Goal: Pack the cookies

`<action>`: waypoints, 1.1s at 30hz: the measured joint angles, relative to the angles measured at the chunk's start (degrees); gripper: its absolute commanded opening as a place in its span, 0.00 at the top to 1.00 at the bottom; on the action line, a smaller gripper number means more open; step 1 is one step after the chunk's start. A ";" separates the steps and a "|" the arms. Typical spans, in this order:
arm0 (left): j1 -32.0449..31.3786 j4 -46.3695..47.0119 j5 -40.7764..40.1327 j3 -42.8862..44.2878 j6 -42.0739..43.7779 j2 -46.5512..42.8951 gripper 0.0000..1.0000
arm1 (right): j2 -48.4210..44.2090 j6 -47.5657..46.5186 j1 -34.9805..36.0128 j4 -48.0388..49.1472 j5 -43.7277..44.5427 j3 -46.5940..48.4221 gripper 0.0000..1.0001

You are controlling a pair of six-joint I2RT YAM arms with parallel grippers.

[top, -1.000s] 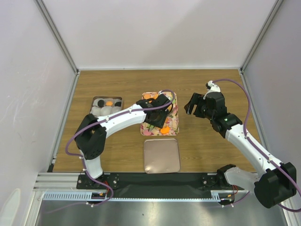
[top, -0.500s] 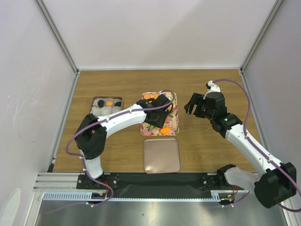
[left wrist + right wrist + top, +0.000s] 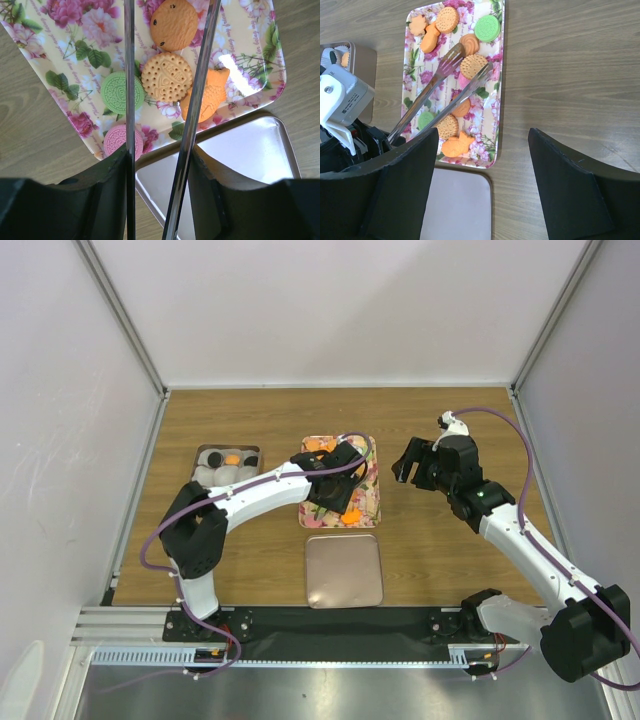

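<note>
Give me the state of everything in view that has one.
Left jaws: shut on the tongs.
Right jaws: open, empty.
Tongs: tips apart over the tray.
Tray: on the table, loaded with cookies.
Tin: open, partly filled.
Lid: off, flat on the table.

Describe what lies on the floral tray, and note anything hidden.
On the floral tray lie cookies: orange, tan, green and pink, mostly round, plus leaf and fish shapes. Metal tongs cross over them, covering part of a pink cookie; whatever lies under the tongs is hidden.
</note>
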 measured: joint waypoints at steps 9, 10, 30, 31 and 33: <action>0.00 0.02 0.00 0.00 0.02 0.55 0.52 | 0.00 0.00 0.00 0.00 0.00 0.00 0.22; 0.00 0.02 0.00 0.00 0.02 0.81 0.53 | 0.00 0.00 -0.02 0.00 0.00 0.00 0.22; 1.18 -0.26 -1.84 1.40 0.22 -0.20 0.58 | 0.00 0.00 0.00 0.00 0.02 0.00 0.22; 1.40 -0.44 -2.05 1.40 0.22 -0.72 0.58 | 0.00 0.00 0.00 0.00 0.02 0.00 0.22; 1.90 -0.85 -2.54 1.38 0.22 -2.19 0.58 | 0.00 0.00 -0.02 0.00 0.00 0.00 0.22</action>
